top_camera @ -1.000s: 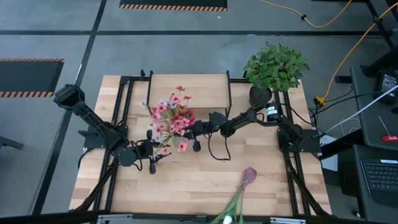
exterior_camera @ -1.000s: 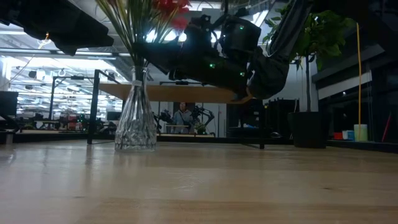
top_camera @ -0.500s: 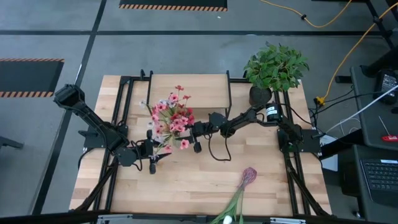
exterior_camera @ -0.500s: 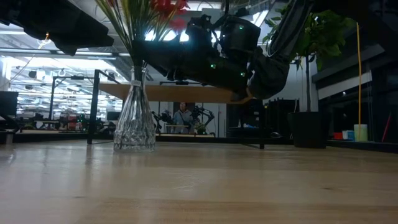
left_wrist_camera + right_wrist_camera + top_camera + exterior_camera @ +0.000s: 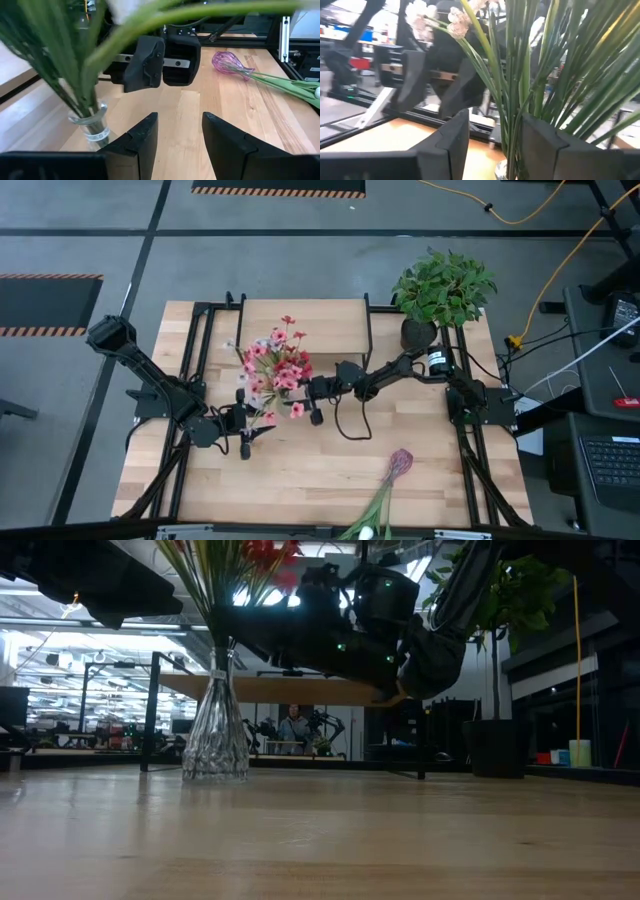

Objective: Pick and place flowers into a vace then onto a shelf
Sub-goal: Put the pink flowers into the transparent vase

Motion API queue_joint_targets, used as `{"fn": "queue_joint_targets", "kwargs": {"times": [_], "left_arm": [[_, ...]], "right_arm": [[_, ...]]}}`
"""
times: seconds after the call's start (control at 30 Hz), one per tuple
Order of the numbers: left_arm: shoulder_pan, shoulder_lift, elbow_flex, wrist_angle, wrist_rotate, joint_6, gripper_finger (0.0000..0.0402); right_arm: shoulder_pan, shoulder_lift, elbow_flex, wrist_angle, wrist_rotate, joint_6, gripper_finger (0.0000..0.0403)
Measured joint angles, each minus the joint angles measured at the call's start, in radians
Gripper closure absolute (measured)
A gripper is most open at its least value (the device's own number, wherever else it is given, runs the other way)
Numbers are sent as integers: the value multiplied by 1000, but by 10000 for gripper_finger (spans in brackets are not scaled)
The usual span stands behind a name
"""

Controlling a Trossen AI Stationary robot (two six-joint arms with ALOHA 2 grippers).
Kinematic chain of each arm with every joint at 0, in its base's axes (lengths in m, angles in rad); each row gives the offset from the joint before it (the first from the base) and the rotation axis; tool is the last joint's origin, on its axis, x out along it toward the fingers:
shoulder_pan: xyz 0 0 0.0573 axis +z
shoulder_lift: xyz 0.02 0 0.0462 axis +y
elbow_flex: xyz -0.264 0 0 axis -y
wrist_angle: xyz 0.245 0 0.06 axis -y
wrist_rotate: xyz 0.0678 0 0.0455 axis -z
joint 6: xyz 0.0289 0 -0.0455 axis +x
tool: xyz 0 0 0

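A clear cut-glass vase (image 5: pixel 215 735) stands on its foot on the wooden table, holding a bunch of flowers (image 5: pixel 275 370) with pink, red and white blooms. My right gripper (image 5: pixel 495 116) is open at the bunch's right side, level above the vase's neck, with the green stems (image 5: pixel 512 100) between its fingers. My left gripper (image 5: pixel 180 117) is open just near-left of the vase (image 5: pixel 92 125), touching nothing. A loose flower with a purple bloom (image 5: pixel 400 461) lies near the table's front edge. The shelf (image 5: pixel 305 315) stands at the far side. My right gripper's open fingers stand level on either side of the stems, coming from the table's right. Whether a finger (image 5: pixel 540 145) touches a stem, I cannot tell.
A bushy green plant in a black pot (image 5: pixel 440 285) stands at the far right corner. Black frame rails run along the table's left and right sides. Bare tabletop lies between the vase and the loose flower stems (image 5: pixel 280 82).
The blooms in the vase have hardly shifted. The vase stays on its foot on the table.
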Motion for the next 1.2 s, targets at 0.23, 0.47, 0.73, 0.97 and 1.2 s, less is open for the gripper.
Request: {"fn": "queue_joint_targets", "kwargs": {"times": [0.23,0.47,0.73,0.97,1.2], "left_arm": [[0,0,0,0,0,0,255],[0,0,0,0,0,0,255],[0,0,0,0,0,0,255],[0,0,0,0,0,0,255],[0,0,0,0,4,0,255]], "right_arm": [[5,-2,0,-13,82,-36,242],[23,-2,1,-35,160,-80,242],[37,-11,1,-65,237,-103,242],[57,-67,1,-176,338,-157,242],[68,-72,1,-192,399,-171,242]]}}
